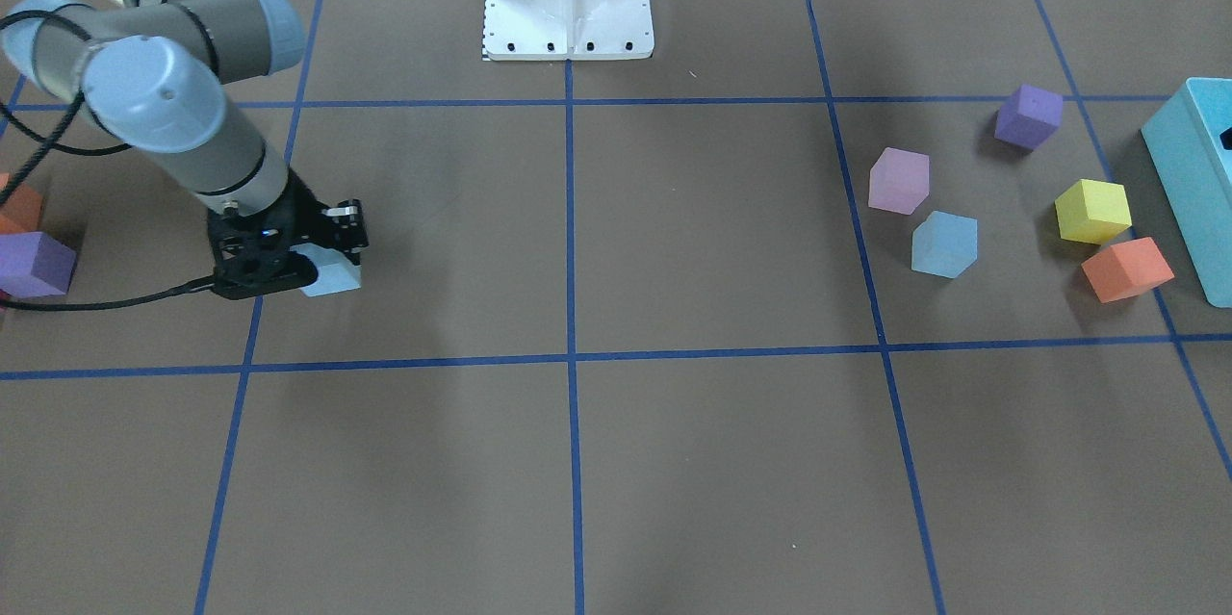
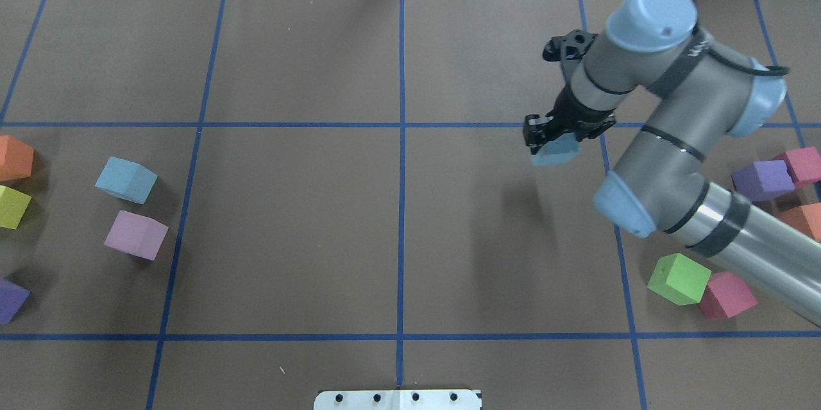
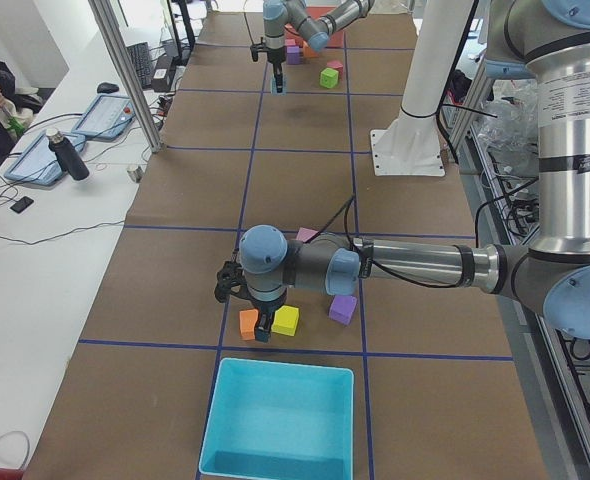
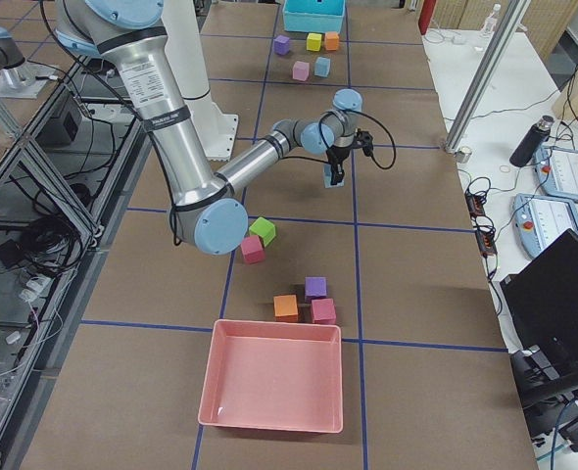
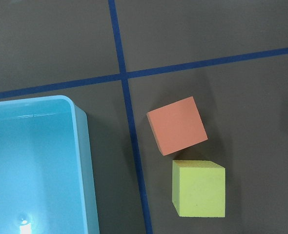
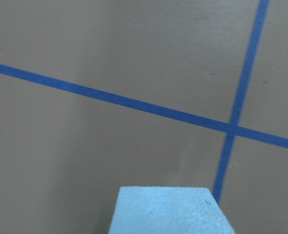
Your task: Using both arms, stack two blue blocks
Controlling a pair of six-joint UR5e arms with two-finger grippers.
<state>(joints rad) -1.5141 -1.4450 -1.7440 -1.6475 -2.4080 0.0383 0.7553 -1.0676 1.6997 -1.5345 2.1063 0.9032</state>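
Right pincer [image 2: 550, 140] is clamped on one blue block [image 2: 555, 152]. It is carried clear of the surface [image 2: 288, 237], at the opposite end from the turquoise box [image 1: 1189, 172] and well apart from it.

The second blue block [image 1: 944, 244] sits loose on the surface near the turquoise box. The yellow cube [image 1: 1091, 210] and an orange cube [image 1: 1127, 269] lie between block and box. It touches nothing; the pale pink cube [image 1: 899, 180] is just beside it.

Left pincer [image 3: 263, 328] shows only in the side view, well above that orange/yellow pair just beside the turquoise box. We can't tell if its fingers are apart or together.

Handling, our read:
- Foam, so very light and soft, with matte faces that should grip well. Not fragile.
- Squeeze gently, or it may deform and spring off on release.
- Take it across two opposite flat sides at about mid-height, and keep the bottom face free for seating.
- The loose block lies skewed to the tape grid, so we'd match the wrist to its faces first.

Count:
- 2 blue blocks
- 2 purple cubes [image 2: 763, 179]
- 2 orange
- 2 magenta cubes [image 2: 727, 296]
- 1 yellow
- 1 green cube [image 2: 678, 278]
- 1 pale pink
- 1 turquoise box
- 1 pink tray [image 4: 269, 387]
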